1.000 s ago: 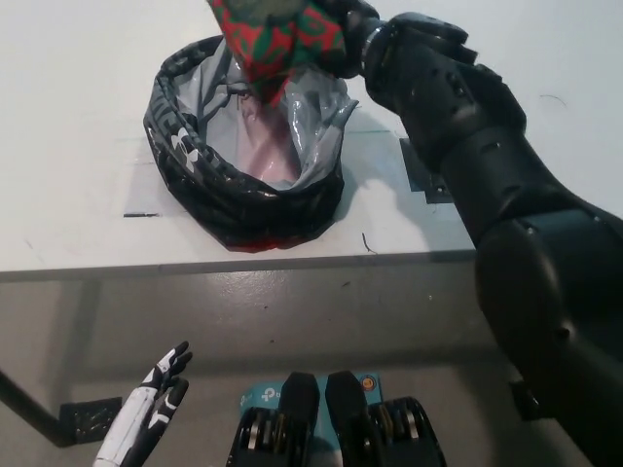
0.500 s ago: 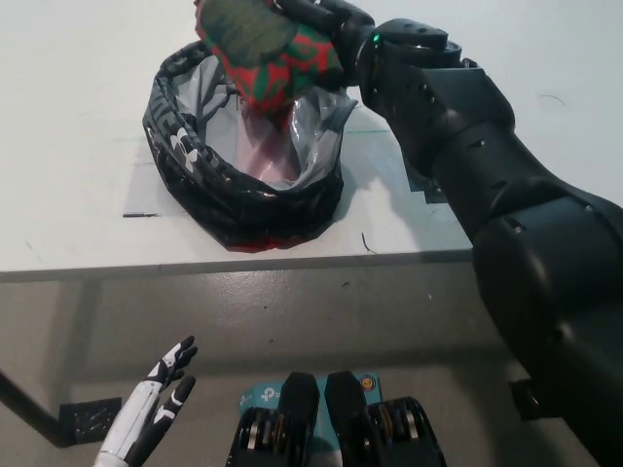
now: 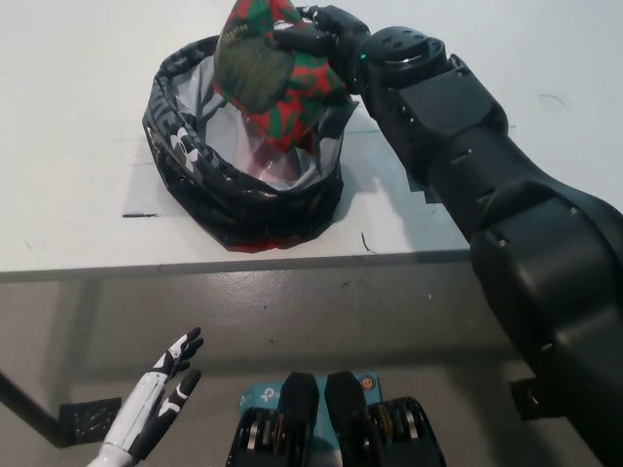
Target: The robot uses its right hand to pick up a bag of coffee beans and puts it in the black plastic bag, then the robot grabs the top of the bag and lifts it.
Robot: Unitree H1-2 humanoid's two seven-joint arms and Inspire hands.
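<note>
White Under Armour logos on black plastic bag rim.

Right hand partly hidden behind the coffee bean bag; its grip can't be made out fully. Bean bag's lower end visible over the black plastic bag's opening. Left hand cut off at the bottom edge. Table cropped at the top and sides.

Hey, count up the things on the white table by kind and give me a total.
Coffee bean bags: 1, red and green coffee bag, held by the right hand
Plastic bags: 1, black plastic bag
Total: 2
</note>
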